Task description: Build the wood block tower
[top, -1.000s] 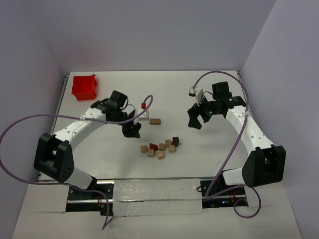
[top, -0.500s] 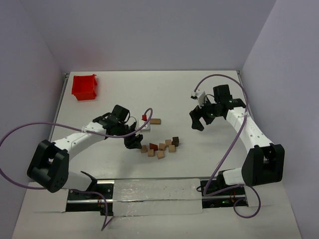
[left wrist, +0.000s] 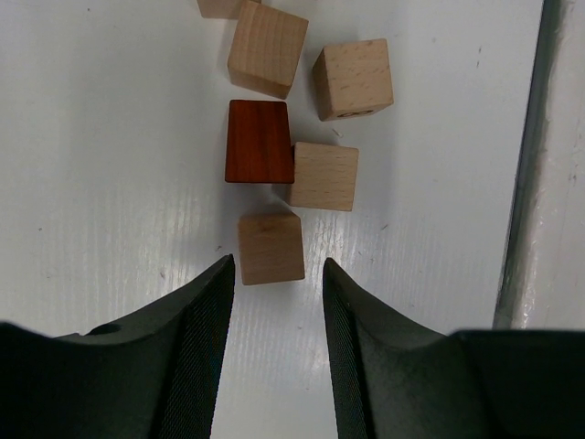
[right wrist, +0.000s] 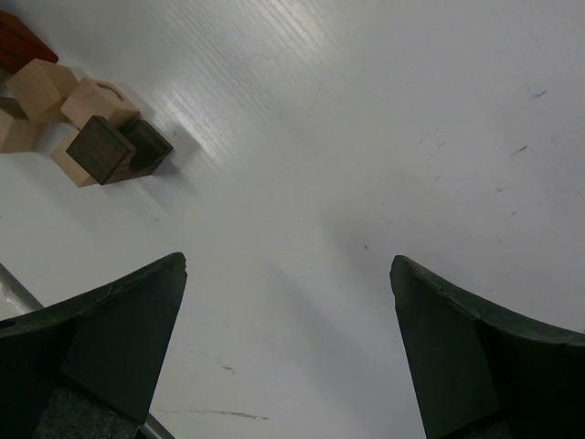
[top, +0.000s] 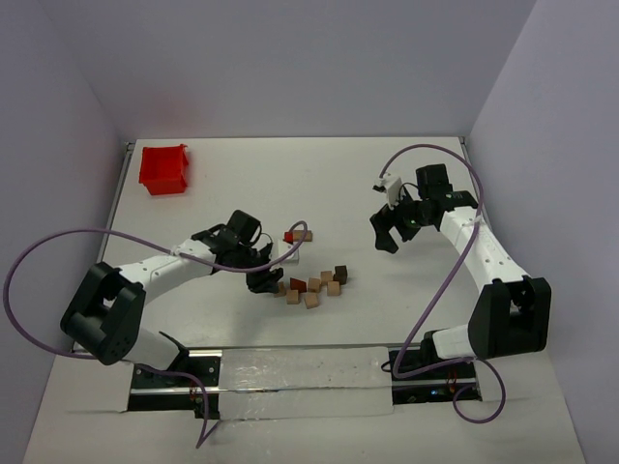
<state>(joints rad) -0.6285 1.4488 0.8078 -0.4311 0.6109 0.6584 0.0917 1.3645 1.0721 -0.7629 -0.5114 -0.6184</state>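
Now left claw (left wrist: 277, 265), narrowed yet empty, has reached tan cube (left wrist: 271, 242); right claw (right wrist: 289, 263) wide.

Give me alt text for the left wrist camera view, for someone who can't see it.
The left claw hangs open over a white table, a light tan cube at the mouth of its jaws. Farther on lie a reddish-brown block and several more tan cubes.

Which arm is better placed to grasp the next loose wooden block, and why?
Left. The left gripper brackets a light tan wooden cube with open jaws; the right gripper hangs open over the white table, apart from the loose wooden blocks.
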